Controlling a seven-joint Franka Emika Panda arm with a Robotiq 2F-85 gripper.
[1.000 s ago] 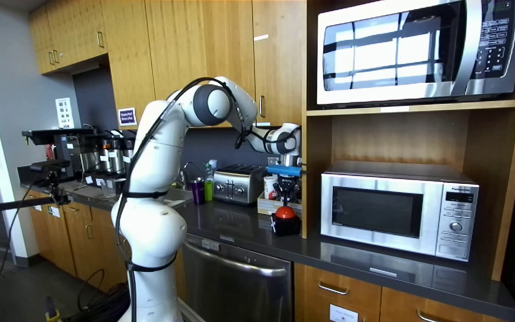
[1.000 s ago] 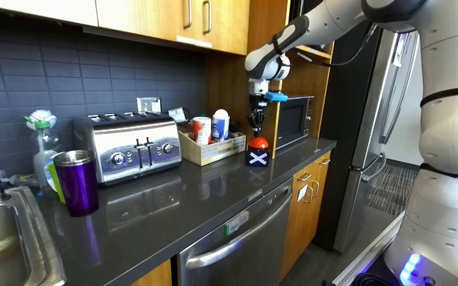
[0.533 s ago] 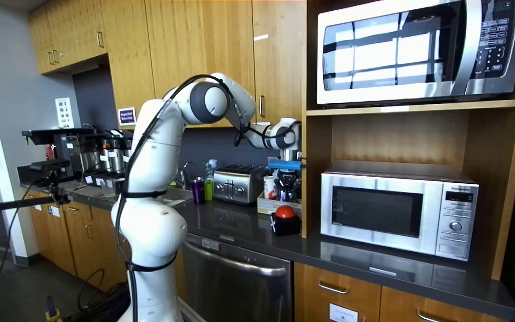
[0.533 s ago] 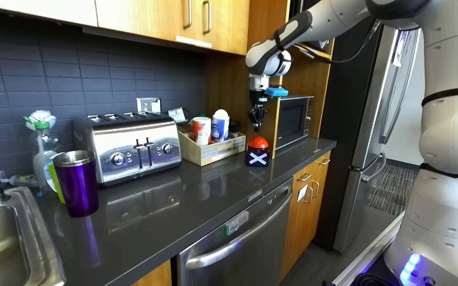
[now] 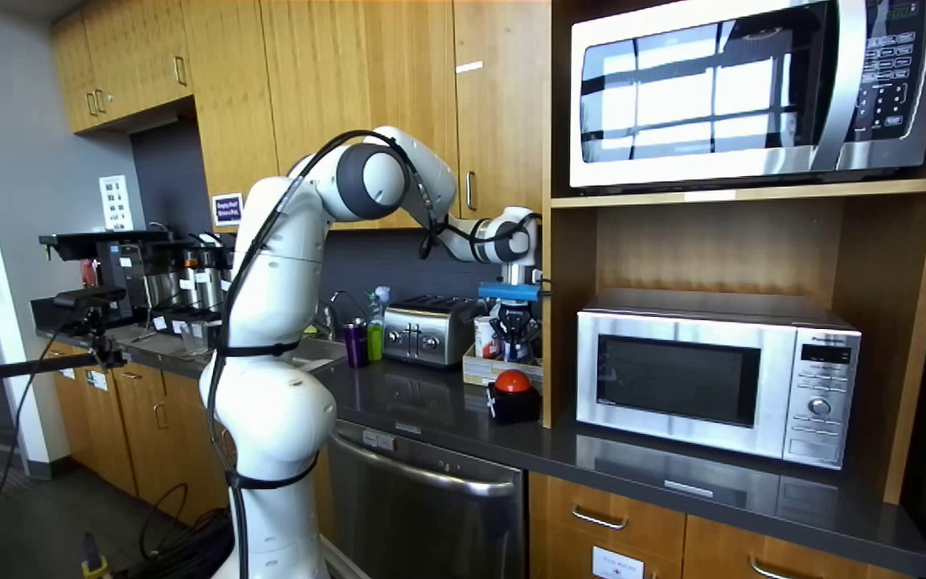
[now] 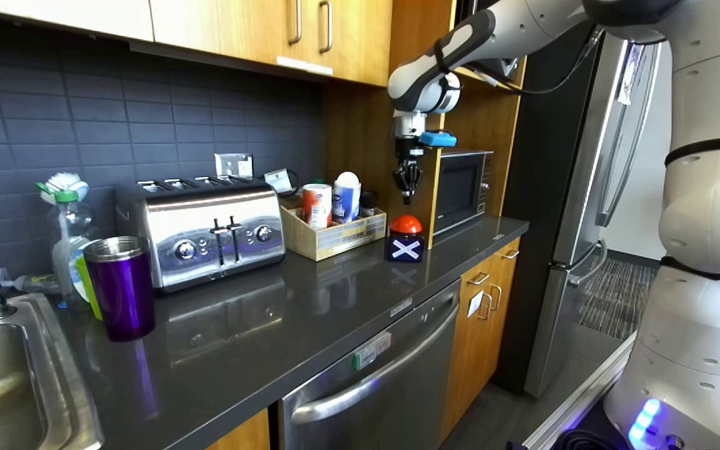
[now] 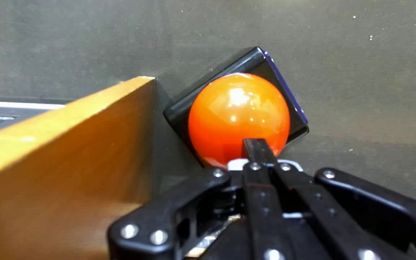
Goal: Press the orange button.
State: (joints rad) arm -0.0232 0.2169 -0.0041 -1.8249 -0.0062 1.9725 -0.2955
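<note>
The orange button is a glossy reddish-orange dome on a black square base. It stands on the dark counter beside the wooden shelf wall, in both exterior views (image 5: 513, 381) (image 6: 406, 224) and large in the wrist view (image 7: 237, 112). A white X shows on a side of its base in an exterior view. My black gripper (image 6: 407, 199) points straight down above the dome, with a small gap between fingertips and button. Its fingers are closed together with nothing between them. In the wrist view the closed fingertips (image 7: 260, 151) overlap the lower part of the dome.
The wooden shelf wall (image 7: 121, 144) rises close beside the button. A silver microwave (image 5: 712, 378) stands beyond it. A cardboard box (image 6: 335, 240) with canisters, a toaster (image 6: 210, 231) and a purple tumbler (image 6: 121, 290) stand along the counter.
My gripper has risen: one second ago its fingertips were at the top of the dome, and now there is a gap. The fingers stay closed. The button has not moved along the counter.
</note>
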